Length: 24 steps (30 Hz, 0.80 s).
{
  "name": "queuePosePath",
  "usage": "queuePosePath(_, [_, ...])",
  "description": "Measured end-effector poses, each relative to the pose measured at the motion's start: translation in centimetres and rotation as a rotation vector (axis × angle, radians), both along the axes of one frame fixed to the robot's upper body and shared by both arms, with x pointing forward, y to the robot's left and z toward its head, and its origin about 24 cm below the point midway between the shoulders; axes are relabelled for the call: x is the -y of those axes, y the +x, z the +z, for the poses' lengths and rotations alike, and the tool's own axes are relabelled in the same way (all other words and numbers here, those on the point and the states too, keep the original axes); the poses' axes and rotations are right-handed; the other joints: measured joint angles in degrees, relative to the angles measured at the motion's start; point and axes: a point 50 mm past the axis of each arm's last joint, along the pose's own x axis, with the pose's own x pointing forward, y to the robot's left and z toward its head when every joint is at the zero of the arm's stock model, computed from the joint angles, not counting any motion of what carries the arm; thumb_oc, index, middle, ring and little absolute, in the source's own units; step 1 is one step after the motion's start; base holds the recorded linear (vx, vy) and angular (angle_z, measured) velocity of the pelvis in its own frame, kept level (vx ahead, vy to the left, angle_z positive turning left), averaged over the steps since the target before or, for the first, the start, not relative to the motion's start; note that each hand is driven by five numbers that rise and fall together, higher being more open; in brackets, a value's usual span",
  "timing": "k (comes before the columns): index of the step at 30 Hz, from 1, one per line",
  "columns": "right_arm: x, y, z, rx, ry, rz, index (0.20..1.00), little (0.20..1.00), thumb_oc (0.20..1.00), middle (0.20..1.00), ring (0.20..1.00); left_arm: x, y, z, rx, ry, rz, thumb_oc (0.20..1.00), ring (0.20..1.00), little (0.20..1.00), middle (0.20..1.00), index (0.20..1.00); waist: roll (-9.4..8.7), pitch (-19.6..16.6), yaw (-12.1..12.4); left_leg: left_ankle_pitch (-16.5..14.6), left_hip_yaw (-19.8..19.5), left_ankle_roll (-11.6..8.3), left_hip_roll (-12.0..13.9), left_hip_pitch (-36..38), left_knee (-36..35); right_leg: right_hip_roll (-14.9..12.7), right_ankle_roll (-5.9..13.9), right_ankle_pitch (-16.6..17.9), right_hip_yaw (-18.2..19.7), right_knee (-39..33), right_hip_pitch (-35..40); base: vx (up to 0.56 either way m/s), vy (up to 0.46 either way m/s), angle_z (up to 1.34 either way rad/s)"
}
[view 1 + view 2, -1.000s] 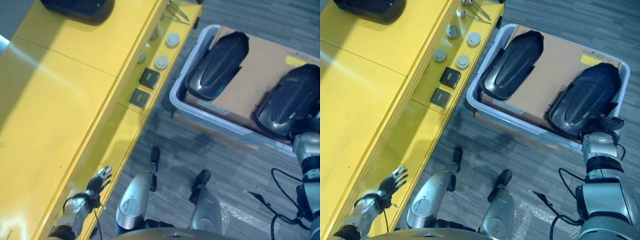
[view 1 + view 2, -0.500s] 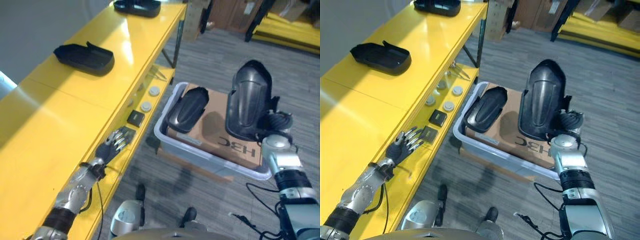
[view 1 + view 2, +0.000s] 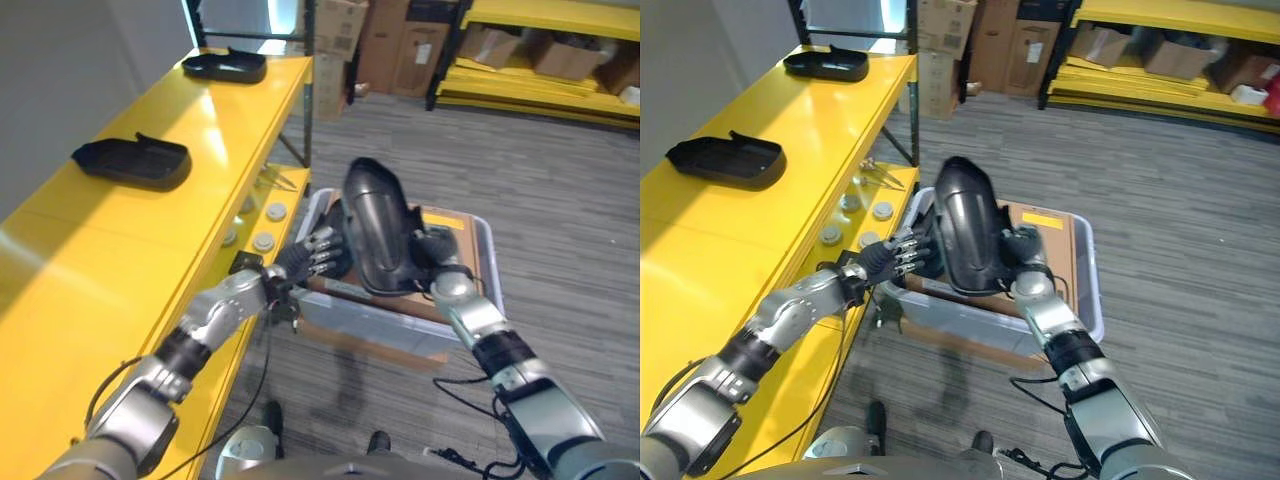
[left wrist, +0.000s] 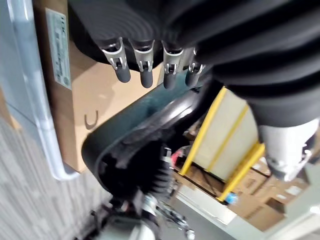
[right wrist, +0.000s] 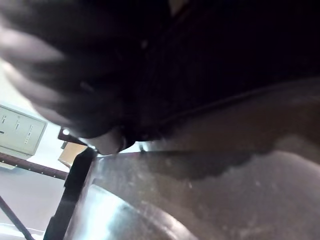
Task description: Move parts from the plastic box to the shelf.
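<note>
I've got the black part (image 3: 968, 238) upright above the plastic box (image 3: 1088, 300), my right hand (image 3: 1022, 250) clenched on its edge, left hand (image 3: 898, 254) spread beside it; that one-sided hold could let it tip off before the shelf (image 3: 760, 215).

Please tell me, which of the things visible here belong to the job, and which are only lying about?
Belonging to the job:
- glossy black moulded part, held upright by right hand
- left hand, fingers straight, beside it
- grey plastic box
- yellow shelf
- two black parts on the shelf

Just lying about:
- small round discs
- stacked cardboard boxes
</note>
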Motion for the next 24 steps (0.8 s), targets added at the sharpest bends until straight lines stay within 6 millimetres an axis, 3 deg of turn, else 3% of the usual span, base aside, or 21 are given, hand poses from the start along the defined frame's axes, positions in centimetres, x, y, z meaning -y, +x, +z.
queuePosePath(8, [-1.1, 0.6, 0.7, -0.002, -0.030, 0.047, 0.200, 0.200, 0.200, 0.200, 0.200, -1.7, 0.8, -1.7, 0.005, 0.212, 0.123, 1.000, 1.000, 1.000, 1.000, 1.000, 0.33, -1.1, -0.2, 0.3, 0.2, 0.11, 0.5, 1.3, -0.5, 0.7, -0.10, 0.1, 0.1, -0.7, 1.2, 0.01, -0.003, -0.03])
queuePosePath(16, [-1.3, 0.7, 0.7, -0.013, -0.028, 0.055, 0.200, 0.200, 0.200, 0.200, 0.200, -3.5, 1.6, -1.4, 0.011, 0.227, 0.207, 1.000, 1.000, 1.000, 1.000, 1.000, 0.34, -1.1, 0.1, 0.3, 0.3, 0.02, 0.5, 1.9, -0.6, 0.7, -0.11, 0.1, 0.1, -0.7, 1.8, 0.00, 0.000, 0.00])
queuePosePath(24, [-4.2, 0.5, -0.6, -0.064, 0.014, 0.144, 0.200, 0.200, 0.200, 0.200, 0.200, -1.3, 1.2, -1.1, -0.012, 0.104, 0.179, 1.000, 1.000, 1.000, 1.000, 1.000, 0.32, -2.5, 0.0, 0.0, 0.3, -0.30, 0.5, 1.9, -0.6, 0.7, -0.11, 0.0, 0.1, -0.7, 1.5, 0.00, 0.000, 0.00])
